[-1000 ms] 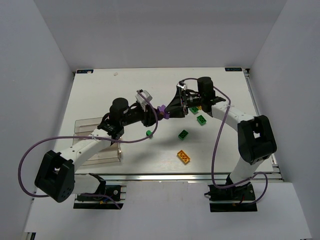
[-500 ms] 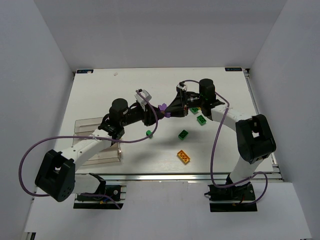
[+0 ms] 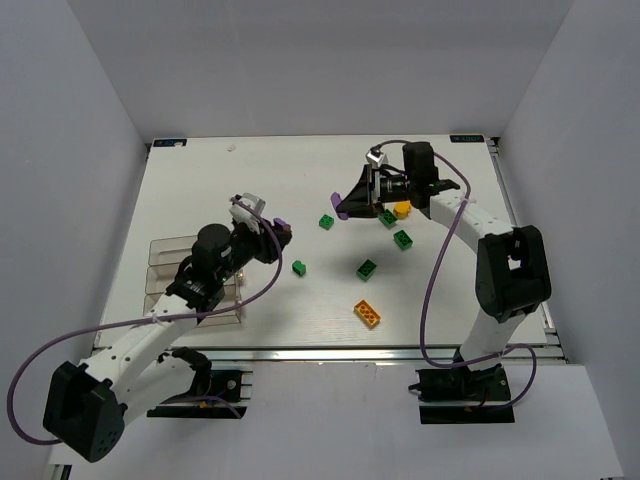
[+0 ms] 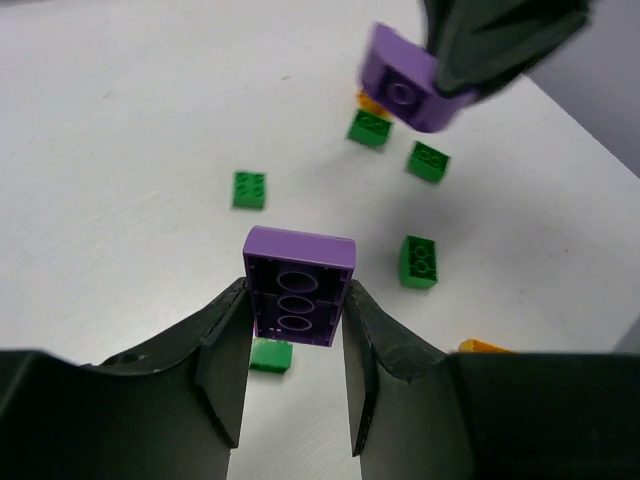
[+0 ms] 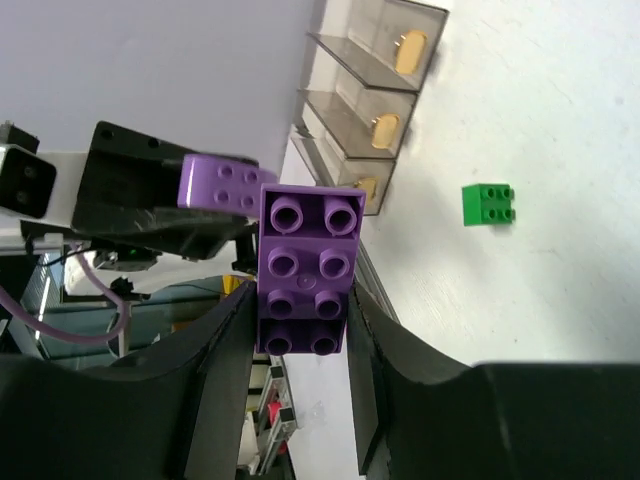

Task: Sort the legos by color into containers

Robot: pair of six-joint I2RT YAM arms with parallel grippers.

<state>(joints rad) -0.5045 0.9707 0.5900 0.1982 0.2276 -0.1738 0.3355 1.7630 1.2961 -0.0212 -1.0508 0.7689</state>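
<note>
My left gripper is shut on a purple brick, held above the table right of the clear containers. My right gripper is shut on a second purple brick, held in the air at the table's middle back. The two purple bricks are apart. Green bricks lie at the centre and to the right. A small yellow-orange block lies under the right arm. A flat orange-yellow brick lies nearer the front.
The containers stand in a row at the left, partly under the left arm, and also show in the right wrist view. White walls enclose the table on three sides. The arm cables hang in loops beside both arms.
The grippers met at the table's middle with the purple pieces together. Now the left arm has drawn back to the left with one purple brick, and the right gripper keeps the other.
</note>
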